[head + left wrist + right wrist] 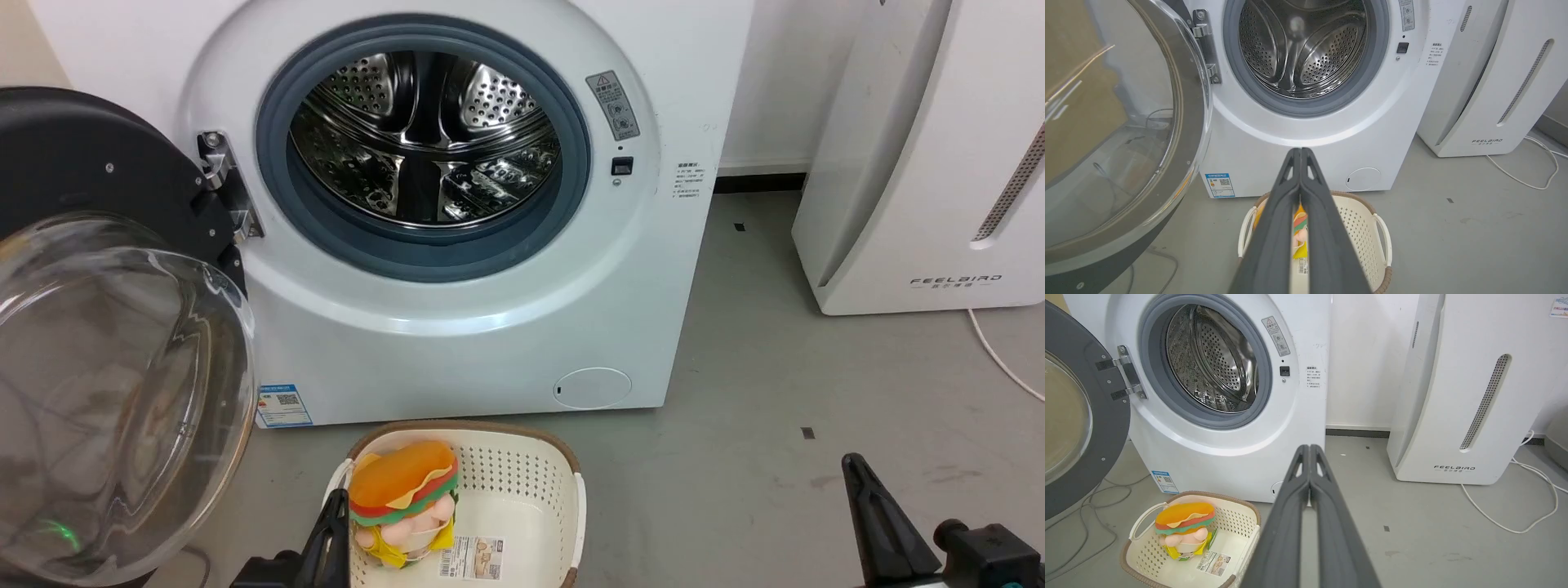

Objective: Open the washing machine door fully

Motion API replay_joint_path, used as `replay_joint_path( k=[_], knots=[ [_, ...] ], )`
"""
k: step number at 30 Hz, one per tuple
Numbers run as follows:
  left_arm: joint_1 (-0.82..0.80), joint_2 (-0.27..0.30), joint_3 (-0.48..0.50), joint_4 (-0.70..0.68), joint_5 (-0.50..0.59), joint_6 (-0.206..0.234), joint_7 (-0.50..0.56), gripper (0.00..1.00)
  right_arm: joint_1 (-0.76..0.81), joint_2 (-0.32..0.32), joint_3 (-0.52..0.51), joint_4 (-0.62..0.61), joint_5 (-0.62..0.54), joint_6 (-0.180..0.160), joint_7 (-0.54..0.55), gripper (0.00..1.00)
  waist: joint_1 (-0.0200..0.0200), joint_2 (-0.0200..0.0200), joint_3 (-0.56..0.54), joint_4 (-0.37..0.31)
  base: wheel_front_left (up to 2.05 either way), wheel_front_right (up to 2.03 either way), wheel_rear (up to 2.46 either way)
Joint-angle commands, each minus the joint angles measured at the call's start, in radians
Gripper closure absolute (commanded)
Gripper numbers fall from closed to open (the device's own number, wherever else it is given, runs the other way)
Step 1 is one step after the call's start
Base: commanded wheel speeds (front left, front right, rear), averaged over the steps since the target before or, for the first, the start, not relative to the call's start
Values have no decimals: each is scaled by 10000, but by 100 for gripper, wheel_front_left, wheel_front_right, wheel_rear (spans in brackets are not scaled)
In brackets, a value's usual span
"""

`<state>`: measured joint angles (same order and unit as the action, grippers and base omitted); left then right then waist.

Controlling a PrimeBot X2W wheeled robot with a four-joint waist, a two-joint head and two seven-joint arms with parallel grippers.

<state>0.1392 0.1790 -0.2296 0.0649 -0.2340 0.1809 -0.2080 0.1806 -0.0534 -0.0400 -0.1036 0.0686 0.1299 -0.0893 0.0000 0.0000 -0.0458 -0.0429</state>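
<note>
The washing machine door [106,384] stands swung wide to the left on its hinge [224,184], its clear glass bowl bulging toward me; it also shows in the left wrist view as the door [1114,134] and in the right wrist view as the door [1077,416]. The steel drum [424,135] lies exposed inside its grey rubber ring. My left gripper [1300,153] is shut with nothing held, low in front of the machine above a basket and apart from the door. My right gripper [1309,449] is shut and empty, over bare floor to the right.
A white basket [522,482] with a burger plush toy [404,490] sits on the floor just before the machine. A white FEELBIRD appliance [922,163] stands to the right, with a cable [1506,522] trailing on the grey floor. Cables [1081,522] lie under the open door.
</note>
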Motion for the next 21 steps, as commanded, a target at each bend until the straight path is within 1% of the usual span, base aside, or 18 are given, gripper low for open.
replay_joint_path(
  k=[1,21],
  knots=[
    [-62,-16,74,-27,85,-62,57,100,-73,1,14,35,-30,0,38,100,0,0,5,6,0,0,0],
    [-284,-229,446,-131,462,-354,395,100,-363,7,79,202,-140,2,181,100,0,0,80,76,0,0,0]
  ],
)
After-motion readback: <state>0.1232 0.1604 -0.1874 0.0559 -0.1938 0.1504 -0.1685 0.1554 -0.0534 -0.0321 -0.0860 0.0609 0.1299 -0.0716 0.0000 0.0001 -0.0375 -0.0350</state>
